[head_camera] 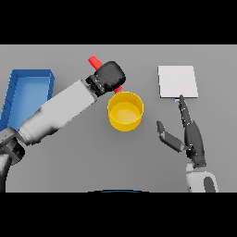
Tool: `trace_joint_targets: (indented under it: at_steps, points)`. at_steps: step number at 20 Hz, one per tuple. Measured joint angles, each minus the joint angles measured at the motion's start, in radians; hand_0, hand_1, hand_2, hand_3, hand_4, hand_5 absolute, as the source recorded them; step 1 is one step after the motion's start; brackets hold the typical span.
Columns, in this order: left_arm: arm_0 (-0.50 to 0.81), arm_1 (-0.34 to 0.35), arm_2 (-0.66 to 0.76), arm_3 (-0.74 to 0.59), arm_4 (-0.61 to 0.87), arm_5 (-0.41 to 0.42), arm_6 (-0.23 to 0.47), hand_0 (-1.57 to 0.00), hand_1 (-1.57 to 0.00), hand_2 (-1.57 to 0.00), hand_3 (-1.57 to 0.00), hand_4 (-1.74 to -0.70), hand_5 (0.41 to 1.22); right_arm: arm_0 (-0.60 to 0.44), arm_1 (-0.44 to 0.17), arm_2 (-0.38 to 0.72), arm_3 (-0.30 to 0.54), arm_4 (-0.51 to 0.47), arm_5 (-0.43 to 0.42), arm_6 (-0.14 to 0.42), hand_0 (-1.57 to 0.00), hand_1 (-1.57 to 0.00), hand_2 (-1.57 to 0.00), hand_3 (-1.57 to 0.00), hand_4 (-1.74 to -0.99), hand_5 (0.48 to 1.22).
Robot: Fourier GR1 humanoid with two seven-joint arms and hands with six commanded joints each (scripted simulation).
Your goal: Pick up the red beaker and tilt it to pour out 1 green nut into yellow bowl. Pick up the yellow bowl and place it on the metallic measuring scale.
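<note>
My left hand [109, 75] is shut on the red beaker [95, 60], holding it tilted above the table just behind the yellow bowl [125, 111]. Red shows at the hand's upper left and again at its lower right, close to the bowl's far rim. The bowl stands upright at the table's middle; I see no green nut inside it. The metallic measuring scale [177, 81] is a flat pale square at the back right. My right hand [190, 134] rests open to the right of the bowl, fingers pointing toward the scale and thumb spread toward the bowl.
A blue bin [28, 92] stands at the table's left side, partly covered by my left forearm, which runs diagonally from the lower left toward the middle.
</note>
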Motion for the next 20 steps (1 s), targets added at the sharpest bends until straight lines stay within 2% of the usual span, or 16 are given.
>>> trace_joint_targets:
  at_steps: [3,5,6,11,12,17,20]
  points:
    - [-0.043,-0.002,-0.073,0.006,-0.041,-0.03,0.001,-1.57,-1.57,-1.57,-1.57,-1.73,1.22,0.001,0.003,0.008,0.009,0.016,-0.006,-0.001,0.0,0.0,0.0,0.0,-1.183,0.643]
    - [-0.067,-0.004,-0.124,0.026,-0.071,-0.026,-0.016,-1.57,-1.57,-1.57,-1.57,-1.74,1.22,-0.014,0.014,0.0,0.011,0.006,-0.013,0.021,0.0,0.0,0.0,0.0,-1.18,0.63]
    - [-0.08,0.006,-0.147,0.024,-0.081,-0.017,-0.045,-1.57,-1.57,-1.57,-1.57,-1.74,1.221,-0.01,0.012,-0.001,0.005,0.001,-0.011,0.011,0.0,0.0,0.0,0.0,-1.179,0.627]
    - [-0.138,-0.026,-0.279,0.073,-0.166,0.012,-0.057,-1.57,-1.57,-1.57,-1.57,-1.73,1.221,-0.013,0.009,-0.005,0.014,-0.002,-0.008,0.024,0.0,0.0,0.0,0.0,-1.162,0.627]
    - [-0.156,-0.038,-0.3,0.086,-0.179,0.017,-0.056,-1.57,-1.57,-1.57,-1.57,-1.73,1.221,-0.006,0.0,-0.006,0.014,0.006,-0.01,0.006,0.0,0.0,0.0,0.0,-1.153,0.627]
    - [-0.211,-0.046,-0.38,0.082,-0.206,0.003,-0.081,-1.57,-1.57,-1.57,-1.57,-1.72,1.221,-0.007,-0.004,0.0,0.018,0.035,-0.023,0.009,0.0,0.0,0.0,0.0,-1.155,0.637]
    - [-0.241,-0.063,-0.421,0.087,-0.224,0.006,-0.071,-1.57,-1.57,-1.57,-1.57,-1.72,1.221,0.011,-0.006,-0.007,0.009,0.017,-0.02,-0.023,0.0,0.0,0.0,0.0,-1.154,0.635]
